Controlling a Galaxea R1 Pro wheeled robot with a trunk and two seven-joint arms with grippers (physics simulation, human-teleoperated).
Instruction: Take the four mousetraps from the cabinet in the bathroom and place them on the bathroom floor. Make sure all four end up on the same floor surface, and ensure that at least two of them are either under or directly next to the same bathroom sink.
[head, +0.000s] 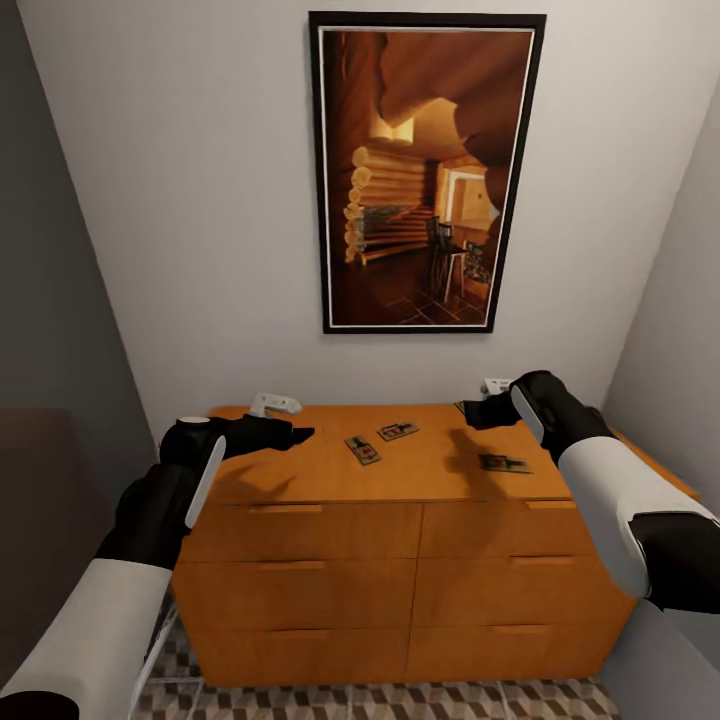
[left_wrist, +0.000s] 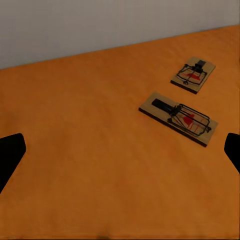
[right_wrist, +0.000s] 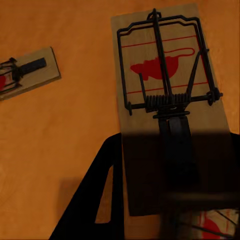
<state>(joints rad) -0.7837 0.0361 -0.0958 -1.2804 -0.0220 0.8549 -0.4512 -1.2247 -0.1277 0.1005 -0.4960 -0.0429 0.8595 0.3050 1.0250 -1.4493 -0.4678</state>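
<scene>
Left gripper (head: 300, 433) hovers over cabinet (head: 300, 560) surface, fingers apart, empty. Two mousetraps (head: 363, 450) (head: 398, 432) lie mid-surface, a third (head: 504, 463) toward the right. Right gripper (head: 468, 409) clamped on a fourth mousetrap (right_wrist: 165, 75), above the surface.

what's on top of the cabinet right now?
Three mousetraps lie flat on the cabinet top: two near the middle, one to the right. The right gripper covers the back corner.
</scene>
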